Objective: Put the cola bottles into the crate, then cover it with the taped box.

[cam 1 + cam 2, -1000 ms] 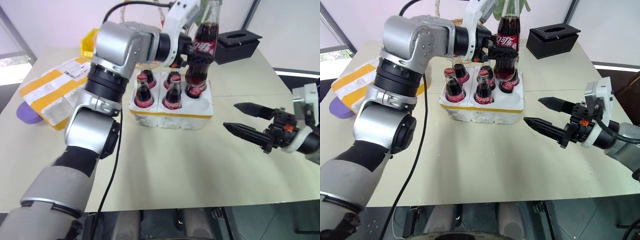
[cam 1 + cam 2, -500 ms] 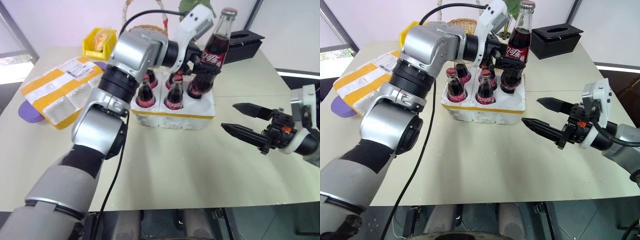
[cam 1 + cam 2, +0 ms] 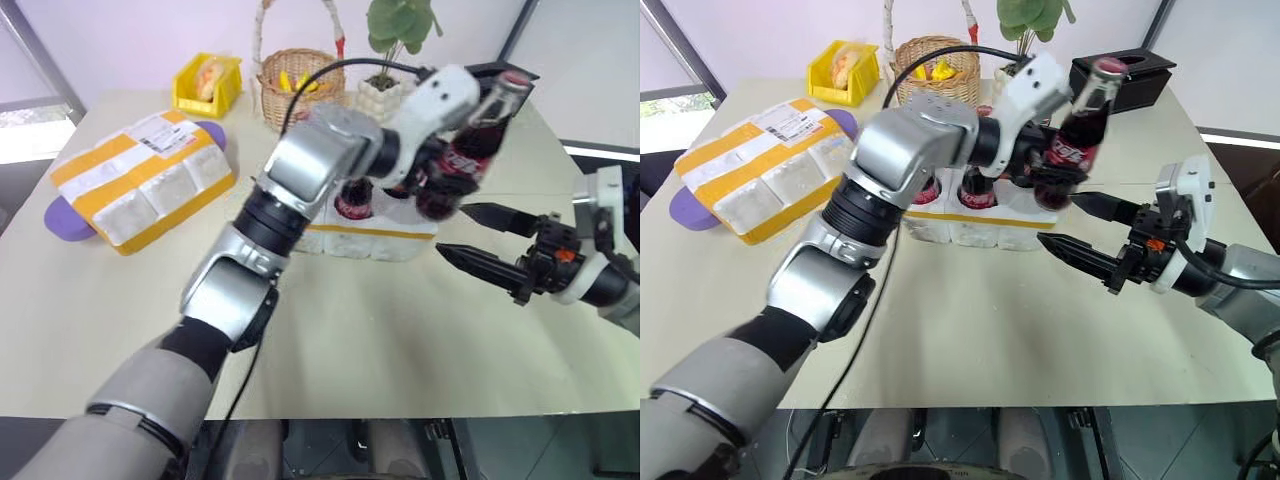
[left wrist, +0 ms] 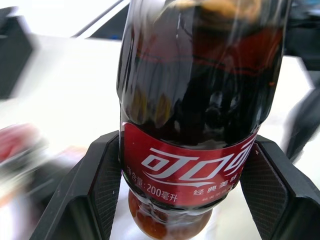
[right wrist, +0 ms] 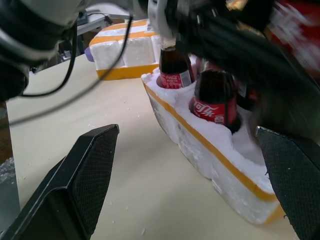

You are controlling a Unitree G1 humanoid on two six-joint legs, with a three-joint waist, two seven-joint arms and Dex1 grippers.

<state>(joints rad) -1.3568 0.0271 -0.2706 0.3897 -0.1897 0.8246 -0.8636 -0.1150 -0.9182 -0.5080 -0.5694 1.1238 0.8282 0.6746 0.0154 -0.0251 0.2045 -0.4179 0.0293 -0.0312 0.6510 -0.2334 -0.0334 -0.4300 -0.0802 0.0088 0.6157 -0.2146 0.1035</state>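
— Left wrist view: your left tool [image 4: 182, 200] clamps a cola bottle [image 4: 195, 115], held tilted over the crate [image 3: 980, 225].
— Right tool [image 3: 1072, 225] gapes empty just beside it (wicker basket [image 3: 930, 65], plant [image 3: 1032, 20] behind); taped box [image 3: 765, 165] lies far left on the bench [image 3: 970, 320].

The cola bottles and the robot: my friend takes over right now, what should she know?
Left gripper: shut on a cola bottle, held tilted in the air beside the crate, toward the right gripper.
Right gripper: open, holding nothing.
Other bottles stand in the crate's wells; the arm hides how many.
Taped box: lying on the table, left of the crate.
Left to do: seat the held bottle, check all the wells are full, then cover the crate with the taped box.
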